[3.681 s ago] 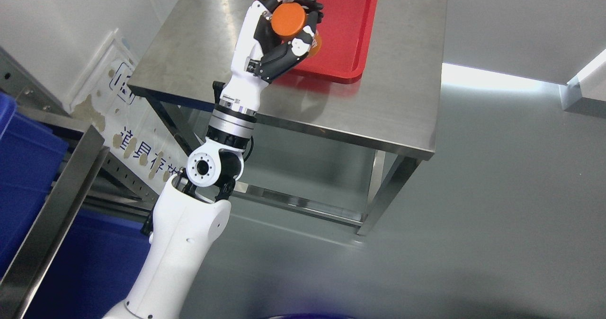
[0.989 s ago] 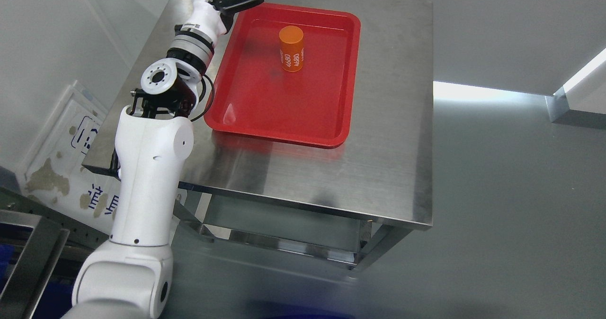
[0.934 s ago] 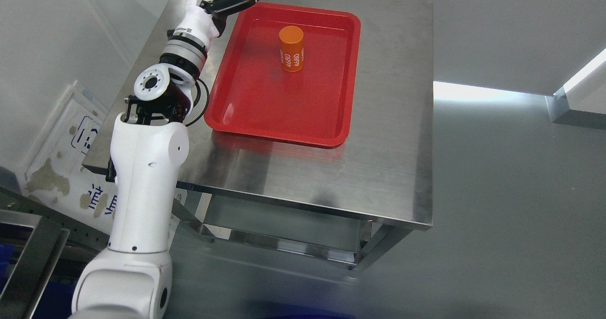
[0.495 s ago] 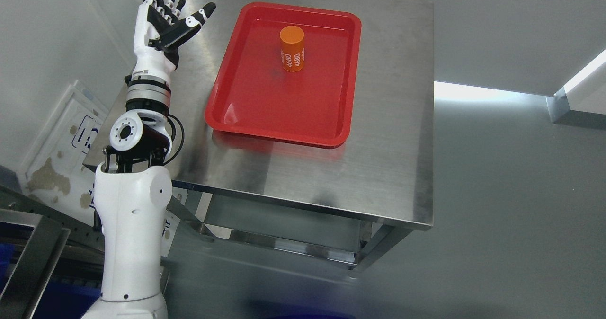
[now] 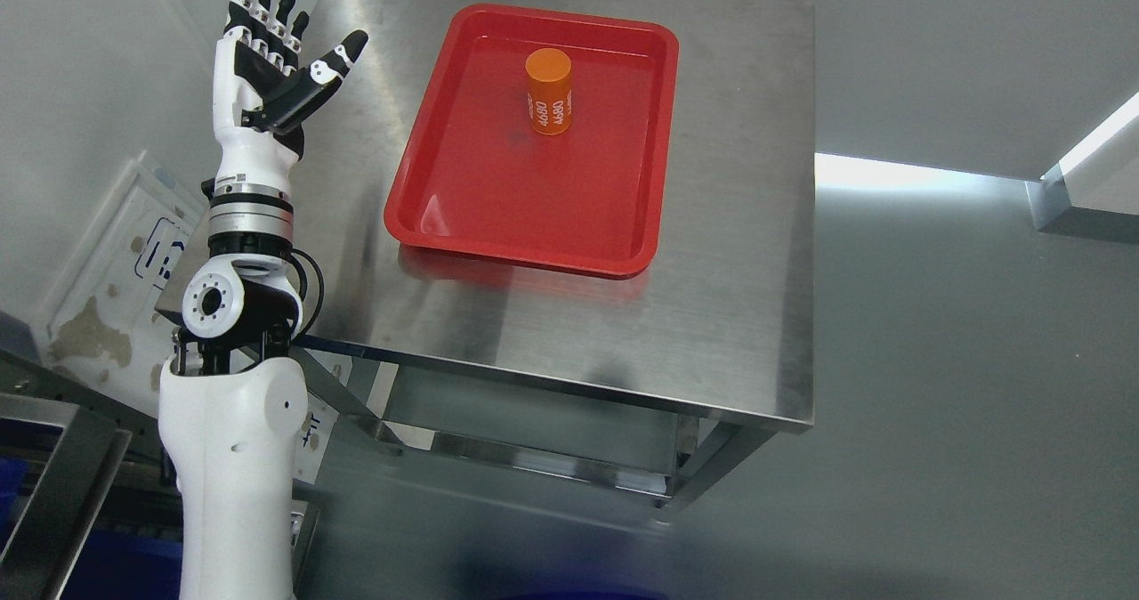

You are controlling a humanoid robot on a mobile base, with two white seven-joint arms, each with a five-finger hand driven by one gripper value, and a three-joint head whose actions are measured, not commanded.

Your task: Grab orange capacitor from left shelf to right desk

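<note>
While the head view holds steady on the steel desk, shows the orange capacitor standing upright in the far half of the red tray, nothing touching it, white "4680" print down its side. Finds the left hand raised at the desk's left edge, well apart from the tray, palm showing, fingers spread straight up and thumb angled toward the tray, gripping nothing. Compared with half a second ago, has drawn further left and lower, off the tabletop corner; a second ago hovered at the tray's far left corner; several seconds ago clasped the capacitor above the tray. Suggests the placing is done and only the retreat remains. Catches a blue bin and shelf rail at lower left. No right arm anywhere in sight
</note>
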